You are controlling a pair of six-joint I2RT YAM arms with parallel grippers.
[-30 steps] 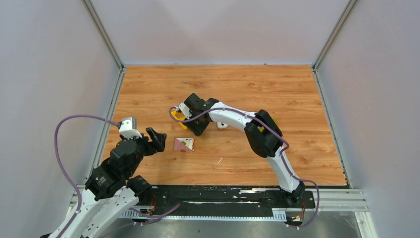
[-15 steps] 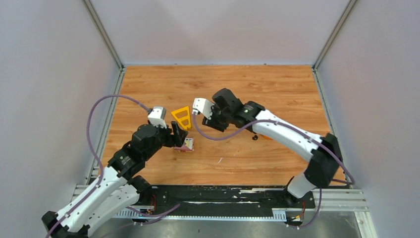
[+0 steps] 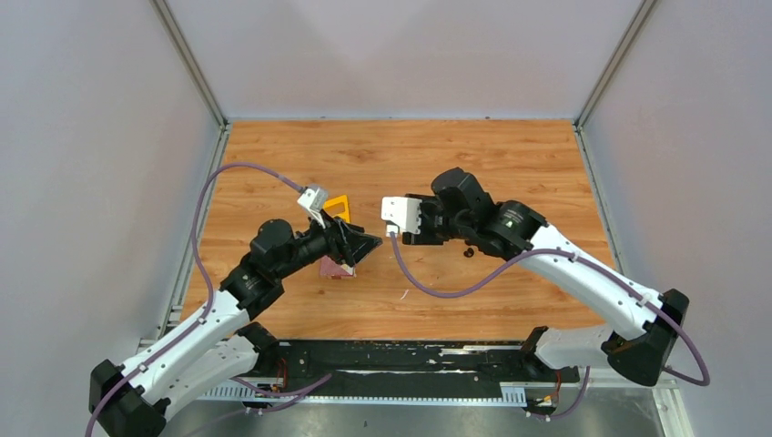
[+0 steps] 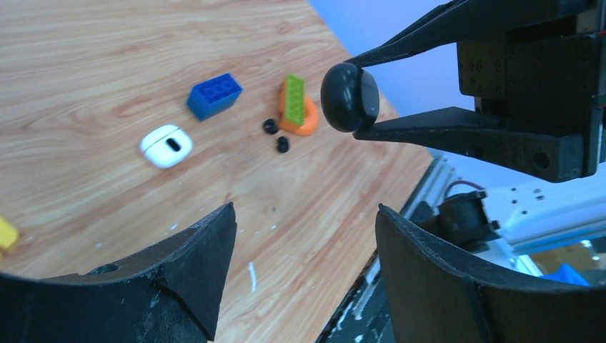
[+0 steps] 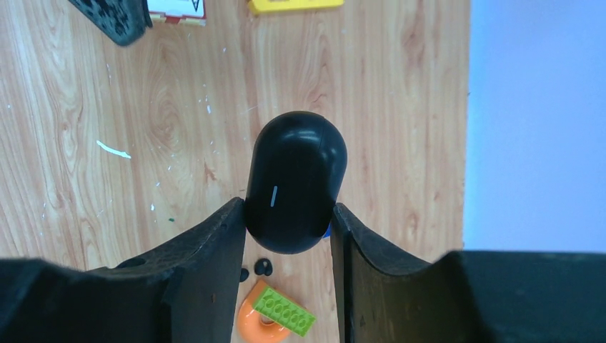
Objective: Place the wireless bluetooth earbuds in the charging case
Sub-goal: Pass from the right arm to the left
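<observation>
The right claw (image 5: 288, 209) pinches the black oval charging case off the table (image 4: 86, 64). The left claw (image 4: 304, 214) is spread, with nothing between its fingers. A white object lies on the wood by a blue brick (image 4: 214, 95). From overhead I can't see it. Two black bits (image 4: 270, 126) nearby are too small to identify.

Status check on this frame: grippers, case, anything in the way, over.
Right gripper shut on black oval case, held aloft. Left gripper open, empty, facing it. White object lying on table, untouched. Blue brick beside it, nothing on top.
</observation>
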